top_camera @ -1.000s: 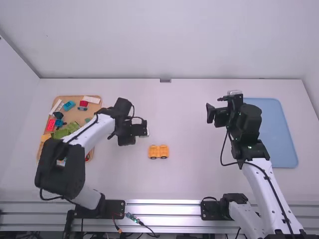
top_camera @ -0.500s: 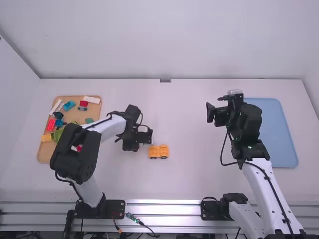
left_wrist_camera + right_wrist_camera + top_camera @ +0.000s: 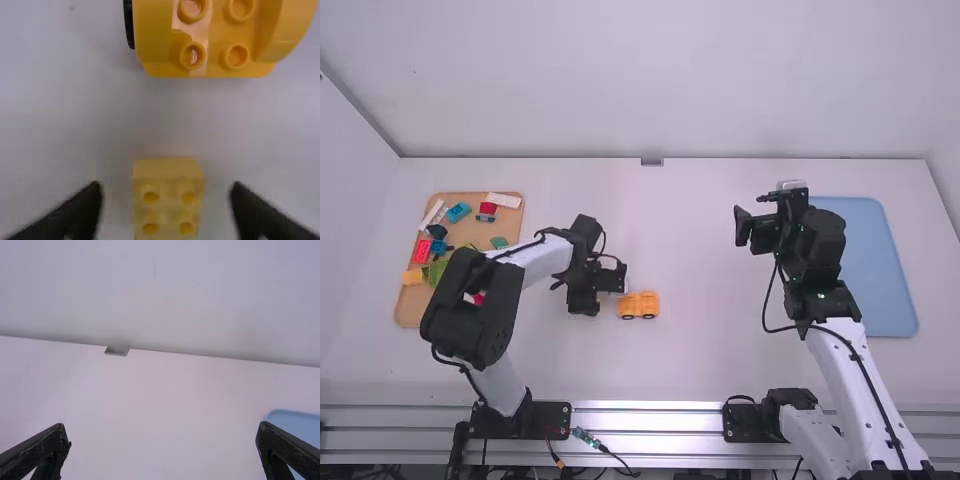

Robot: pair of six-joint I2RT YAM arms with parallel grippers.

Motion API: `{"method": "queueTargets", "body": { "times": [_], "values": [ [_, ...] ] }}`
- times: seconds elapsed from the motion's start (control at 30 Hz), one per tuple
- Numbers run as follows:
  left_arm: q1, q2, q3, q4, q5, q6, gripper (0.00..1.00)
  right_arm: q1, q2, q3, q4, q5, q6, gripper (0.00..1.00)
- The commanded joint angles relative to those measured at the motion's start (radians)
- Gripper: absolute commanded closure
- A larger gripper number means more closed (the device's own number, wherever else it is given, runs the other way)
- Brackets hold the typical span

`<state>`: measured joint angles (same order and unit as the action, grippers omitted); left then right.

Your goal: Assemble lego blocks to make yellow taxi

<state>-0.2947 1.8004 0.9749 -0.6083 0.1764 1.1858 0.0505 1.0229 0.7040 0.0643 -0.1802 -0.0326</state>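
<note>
Before a pale wall (image 3: 650, 80), a white table (image 3: 710, 350) bears a blue tray (image 3: 878, 275)

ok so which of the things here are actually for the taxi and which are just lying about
For the taxi, probably:
- yellow wheeled piece
- small yellow block near it
- perhaps the yellow block on the brown tray

Likely just lying about:
- red block, blue block on that tray
- blue tray

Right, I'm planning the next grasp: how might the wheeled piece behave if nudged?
The yellow wheeled piece could roll, since it has black wheels. Its thick moulded walls suggest it is stiff. Low and long, it probably won't tip.
</note>
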Motion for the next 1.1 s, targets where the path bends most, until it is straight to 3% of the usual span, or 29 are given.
{"method": "queueTargets", "body": {
  "times": [0.0,0.17,0.47,0.7,0.87,0.93,1.07],
  "values": [
    [-0.013,-0.001,0.003,-0.005,0.014,-0.003,0.01,0.003,0.002,0.030,0.003,-0.003,-0.001,0.01],
    [-0.013,-0.010,0.082,-0.060,-0.011,-0.052,0.01,0.003,0.002,0.030,0.003,-0.004,-0.001,0.01],
    [-0.013,-0.039,0.401,-0.373,-0.009,-0.074,0.01,0.003,0.001,0.030,-0.021,0.021,0.001,0.01],
    [-0.013,-0.039,0.493,-0.330,-0.002,-0.154,0.01,-0.009,0.001,0.030,-0.029,-0.004,-0.003,0.01],
    [0.007,-0.053,0.494,-0.340,0.216,0.039,0.01,-0.009,0.002,0.030,-0.047,-0.049,0.006,0.01],
    [0.034,-0.077,0.483,-0.391,0.364,0.206,0.01,-0.008,0.003,0.029,-0.056,-0.114,-0.083,0.01],
    [0.103,-0.114,0.450,-0.405,0.495,0.304,0.01,0.001,0.003,0.029,-0.097,-0.262,-0.251,0.01]
  ]
}}
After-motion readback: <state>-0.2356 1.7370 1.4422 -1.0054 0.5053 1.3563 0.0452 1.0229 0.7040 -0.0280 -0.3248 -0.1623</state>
